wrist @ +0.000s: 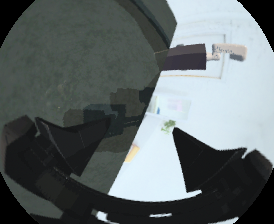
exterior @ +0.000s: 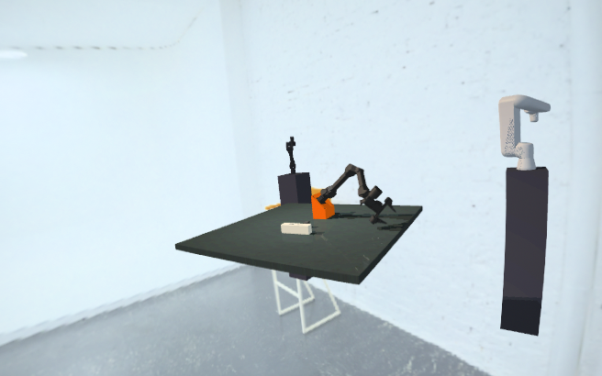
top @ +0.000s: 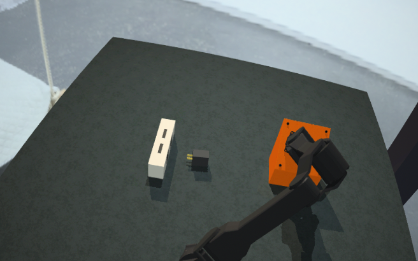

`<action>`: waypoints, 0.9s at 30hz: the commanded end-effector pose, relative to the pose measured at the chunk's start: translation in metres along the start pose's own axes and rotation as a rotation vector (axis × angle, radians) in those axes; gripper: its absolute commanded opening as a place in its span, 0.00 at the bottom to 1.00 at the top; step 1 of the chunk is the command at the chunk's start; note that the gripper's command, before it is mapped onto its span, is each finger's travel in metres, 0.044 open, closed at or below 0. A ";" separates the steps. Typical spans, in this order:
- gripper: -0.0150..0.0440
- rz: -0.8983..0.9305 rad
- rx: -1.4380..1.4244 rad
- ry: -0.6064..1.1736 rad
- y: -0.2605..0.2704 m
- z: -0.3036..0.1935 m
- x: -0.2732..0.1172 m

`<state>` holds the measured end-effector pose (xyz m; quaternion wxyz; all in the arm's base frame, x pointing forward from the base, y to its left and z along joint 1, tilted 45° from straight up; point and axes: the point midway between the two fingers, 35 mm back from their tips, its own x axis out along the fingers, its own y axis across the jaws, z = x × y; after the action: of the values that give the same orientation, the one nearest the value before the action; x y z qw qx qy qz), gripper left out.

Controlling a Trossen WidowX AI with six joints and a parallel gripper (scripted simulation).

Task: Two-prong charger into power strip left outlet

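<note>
The white power strip lies on the dark table, with two dark outlets on its top. The dark charger rests on the table just right of the strip in the top view, apart from it. Its two gold prongs point sideways toward the strip. My gripper is open and empty, above the table near its right edge in the exterior view, well away from the charger and strip. It is outside the top view, and the wrist view shows neither charger nor strip.
The orange base block carries my arm, which reaches out low past the bottom edge of the top view. The table's edge crosses the wrist view. Beyond the table, a dark pedestal and a taller one each carry another arm.
</note>
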<state>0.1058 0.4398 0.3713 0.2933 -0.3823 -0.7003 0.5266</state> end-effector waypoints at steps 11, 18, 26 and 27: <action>1.00 0.148 0.428 0.239 0.081 -0.048 -0.067; 1.00 0.197 0.641 0.353 0.118 -0.060 -0.104; 1.00 0.231 0.887 0.489 0.157 -0.066 -0.149; 1.00 0.234 0.918 0.506 0.162 -0.066 -0.155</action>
<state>0.2604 0.3829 0.2541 0.4990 -0.4147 -0.3258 0.6876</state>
